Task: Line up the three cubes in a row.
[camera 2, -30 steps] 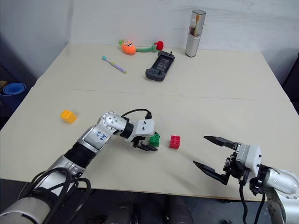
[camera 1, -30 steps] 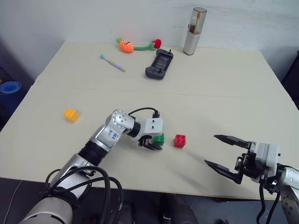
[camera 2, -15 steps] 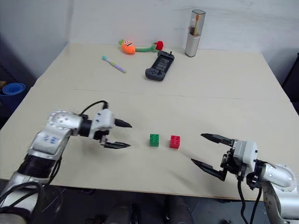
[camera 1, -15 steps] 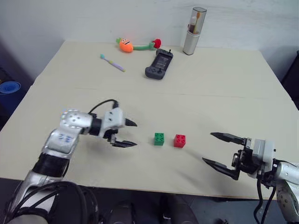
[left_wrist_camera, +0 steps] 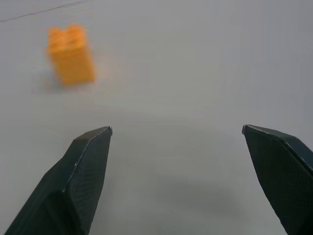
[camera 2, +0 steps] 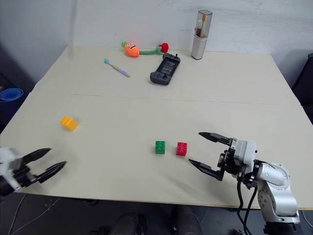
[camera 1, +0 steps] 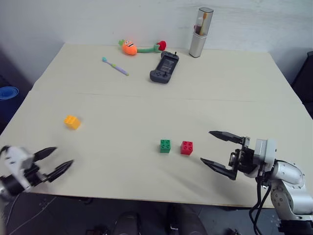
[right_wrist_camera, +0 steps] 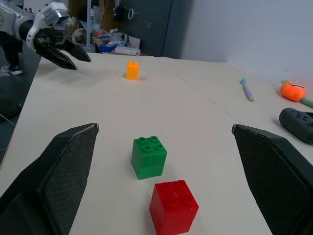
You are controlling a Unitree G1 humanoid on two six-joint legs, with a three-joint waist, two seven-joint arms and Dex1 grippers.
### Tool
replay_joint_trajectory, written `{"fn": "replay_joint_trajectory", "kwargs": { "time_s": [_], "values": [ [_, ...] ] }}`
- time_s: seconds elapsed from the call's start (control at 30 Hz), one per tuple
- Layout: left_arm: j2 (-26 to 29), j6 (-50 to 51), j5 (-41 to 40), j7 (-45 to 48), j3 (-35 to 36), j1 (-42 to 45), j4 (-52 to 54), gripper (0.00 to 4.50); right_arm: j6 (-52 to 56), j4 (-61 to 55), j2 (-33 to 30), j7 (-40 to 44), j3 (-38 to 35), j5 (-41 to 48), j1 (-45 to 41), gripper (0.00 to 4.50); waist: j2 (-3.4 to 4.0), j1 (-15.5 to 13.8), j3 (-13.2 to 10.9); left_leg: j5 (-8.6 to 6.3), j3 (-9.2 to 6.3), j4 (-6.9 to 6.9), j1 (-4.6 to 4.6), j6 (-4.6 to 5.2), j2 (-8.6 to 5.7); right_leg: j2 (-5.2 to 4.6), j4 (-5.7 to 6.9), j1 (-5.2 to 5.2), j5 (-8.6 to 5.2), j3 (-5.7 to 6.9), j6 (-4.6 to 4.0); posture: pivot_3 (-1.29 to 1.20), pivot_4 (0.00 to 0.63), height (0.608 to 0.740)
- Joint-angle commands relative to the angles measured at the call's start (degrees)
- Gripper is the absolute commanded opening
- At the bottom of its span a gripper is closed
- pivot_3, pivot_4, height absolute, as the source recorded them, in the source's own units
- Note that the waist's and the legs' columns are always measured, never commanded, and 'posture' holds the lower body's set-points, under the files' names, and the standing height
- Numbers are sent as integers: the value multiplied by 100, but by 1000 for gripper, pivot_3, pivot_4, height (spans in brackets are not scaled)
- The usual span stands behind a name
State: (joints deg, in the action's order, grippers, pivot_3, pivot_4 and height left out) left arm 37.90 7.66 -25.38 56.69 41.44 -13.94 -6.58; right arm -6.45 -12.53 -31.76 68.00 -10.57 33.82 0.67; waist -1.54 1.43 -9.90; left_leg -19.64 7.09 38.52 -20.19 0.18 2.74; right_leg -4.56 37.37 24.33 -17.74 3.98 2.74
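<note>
Since a second ago: the left gripper is sitting back at the table's left edge, fingers spread, off the green cube.
Cubes: green just beside red cube; orange-yellow cube lying well apart.
Right gripper: spread, empty.
Right wrist view: showing the left gripper beyond the orange-yellow cube.

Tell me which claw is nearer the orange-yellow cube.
Left. The left claw hangs open near the table's front edge, just short of the orange-yellow cube; the right claw sits far across, beyond the green and red cubes.

Table: cream top, 1 thin seam crossing it.
Wall: pale, plain, standing behind the table's far edge.
Floor: dark, holding 1 blue rolled-up mat.
</note>
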Motion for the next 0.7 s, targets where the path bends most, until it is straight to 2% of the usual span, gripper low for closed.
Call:
{"fn": "replay_joint_trajectory", "kwargs": {
  "time_s": [0.03, 0.13, 0.23, 0.4, 0.5, 0.53, 0.7],
  "values": [
    [-150, 462, -583, -566, 848, -335, -110, 4481, -298, 66, 112, 46, -5, -18, 5, 4500, -4, 7, 2, -2, 0, 0, 1, 2, 0, 0, 0, 0, 0, 1, 0, 0, 150, 740],
    [-216, 510, -687, -809, 993, -405, -168, 4481, -417, 114, 170, 46, 33, -46, 22, 4500, -5, -11, 2, -4, -6, -1, 1, 5, -3, -6, 1, -2, 0, 7, 0, 0, 150, 740],
    [-165, 398, -685, -1042, 933, -123, -322, 4481, -472, 133, 200, 35, 71, -49, 41, 4500, -6, -21, 3, -4, -11, -2, 5, 4, -3, -7, 2, -7, 0, 11, -1, 0, 150, 740],
    [383, 765, -447, -1509, 83, 1505, -793, 4481, -514, 177, 208, 49, 108, -52, 7, 4500, -18, -132, 11, 0, -20, -2, 5, -1, -5, -7, 4, -11, 0, 24, -3, 0, 150, 740],
    [654, 1242, -167, -1486, -781, 2529, -1304, 4481, -530, 134, 209, -6, 116, -59, -56, 4500, -20, -65, 14, 0, -19, -6, 4, -9, -5, -7, 1, -11, 0, 25, -3, 0, 150, 740],
    [697, 1264, -73, -1437, -991, 2750, -1475, 4481, -527, 106, 207, -34, 115, -55, -76, 4500, -15, 11, 16, 10, -3, -22, 6, -31, -5, -6, -6, -10, 0, 20, -2, 0, 150, 740],
    [842, 860, 529, -1420, -1720, 3683, -2696, 4481, -465, -55, 247, -218, 180, -42, -128, 4500, -16, 31, 15, 23, 2, -27, 2, -41, -4, 4, -4, -1, 0, 30, -1, 0, 150, 740]
  ]
}}
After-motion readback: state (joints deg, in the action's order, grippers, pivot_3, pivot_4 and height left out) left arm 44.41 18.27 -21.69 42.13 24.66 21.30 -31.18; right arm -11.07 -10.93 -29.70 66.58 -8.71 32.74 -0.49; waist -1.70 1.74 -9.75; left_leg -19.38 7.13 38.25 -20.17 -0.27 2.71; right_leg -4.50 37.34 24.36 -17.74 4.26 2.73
